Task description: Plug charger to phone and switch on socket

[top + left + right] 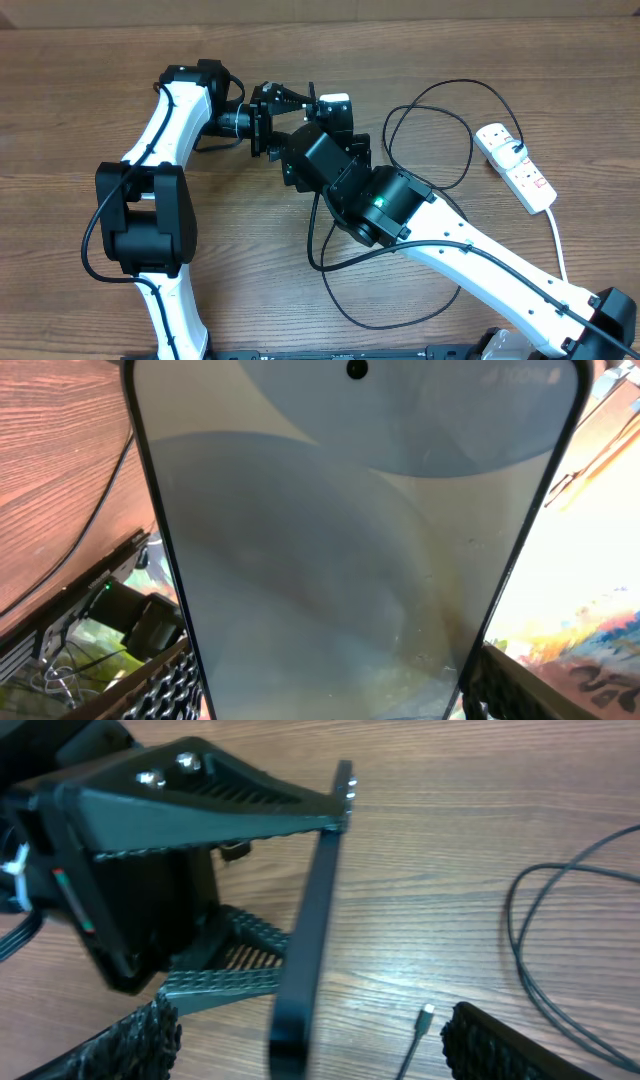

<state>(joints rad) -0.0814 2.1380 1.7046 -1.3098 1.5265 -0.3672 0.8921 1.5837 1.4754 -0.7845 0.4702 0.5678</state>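
The phone (pixel 350 540) fills the left wrist view, screen towards the camera. My left gripper (pixel 335 685) is shut on it, one ribbed finger on each long edge. In the right wrist view the phone (pixel 312 920) stands edge-on, tilted above the wood between the left gripper's two fingers (pixel 230 982). My right gripper (pixel 312 1025) is open and wide, and the phone's near end lies between its fingers without touching them. The charger's small connector tip (pixel 426 1014) lies on the table beside that end. Its thin black cable (pixel 470 130) loops towards the socket (pixel 515 165) at the far right.
A thick white cord (pixel 558 240) runs from the socket towards the front right. More black cable loops (pixel 345 290) lie under the right arm. Both arms crowd the middle of the wooden table (pixel 60 120).
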